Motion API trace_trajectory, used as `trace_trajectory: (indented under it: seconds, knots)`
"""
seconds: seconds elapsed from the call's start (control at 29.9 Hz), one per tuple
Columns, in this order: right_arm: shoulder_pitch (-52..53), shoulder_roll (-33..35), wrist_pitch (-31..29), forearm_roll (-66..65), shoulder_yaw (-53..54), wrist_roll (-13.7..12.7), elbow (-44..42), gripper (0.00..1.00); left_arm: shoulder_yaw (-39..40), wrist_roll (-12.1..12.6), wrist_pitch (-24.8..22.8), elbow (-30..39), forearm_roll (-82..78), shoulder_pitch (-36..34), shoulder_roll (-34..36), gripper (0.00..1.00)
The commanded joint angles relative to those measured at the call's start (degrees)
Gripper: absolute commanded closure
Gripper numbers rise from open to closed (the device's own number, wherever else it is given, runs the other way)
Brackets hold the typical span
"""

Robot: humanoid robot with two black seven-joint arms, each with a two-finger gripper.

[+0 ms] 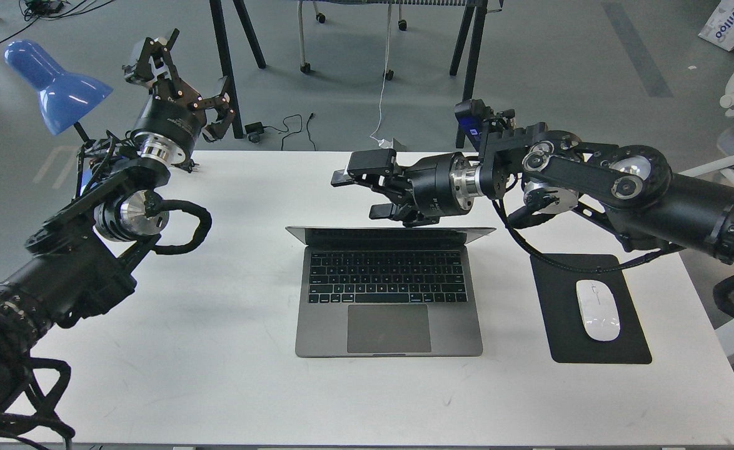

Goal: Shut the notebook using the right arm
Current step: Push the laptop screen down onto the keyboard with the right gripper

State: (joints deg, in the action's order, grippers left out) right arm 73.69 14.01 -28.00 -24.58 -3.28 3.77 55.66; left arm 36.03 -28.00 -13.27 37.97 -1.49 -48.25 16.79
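Observation:
The space-grey notebook (389,300) sits open at the table's middle, keyboard and trackpad facing me. Its lid (390,235) now leans steeply toward me, so only a thin strip of the screen shows. My right arm (592,181) reaches in from the right. Its gripper (367,190) is open, fingers pointing left, and its underside rests on or just above the lid's top edge near the middle. My left gripper (176,69) is open and empty, raised well off to the far left, away from the notebook.
A black mouse pad (586,309) with a white mouse (597,310) lies right of the notebook, under my right arm. A blue desk lamp (54,84) stands at the table's far left corner. The white table (217,350) ends just beyond the lid.

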Motion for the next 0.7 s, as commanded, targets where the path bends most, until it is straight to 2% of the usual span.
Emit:
trace_trajectory:
  seconds: [0.0, 0.67]
  knots:
    - [-0.7, -0.6, 0.0, -1.1, -1.4, -0.1, 0.5, 0.00, 0.0, 0.0, 0.0, 0.0, 0.0, 0.0, 0.0, 0.00]
    - [-9.3, -7.9, 0.0, -6.2, -3.9, -0.7, 0.0, 0.00, 0.0, 0.0, 0.0, 0.0, 0.1, 0.0, 0.0, 0.00]
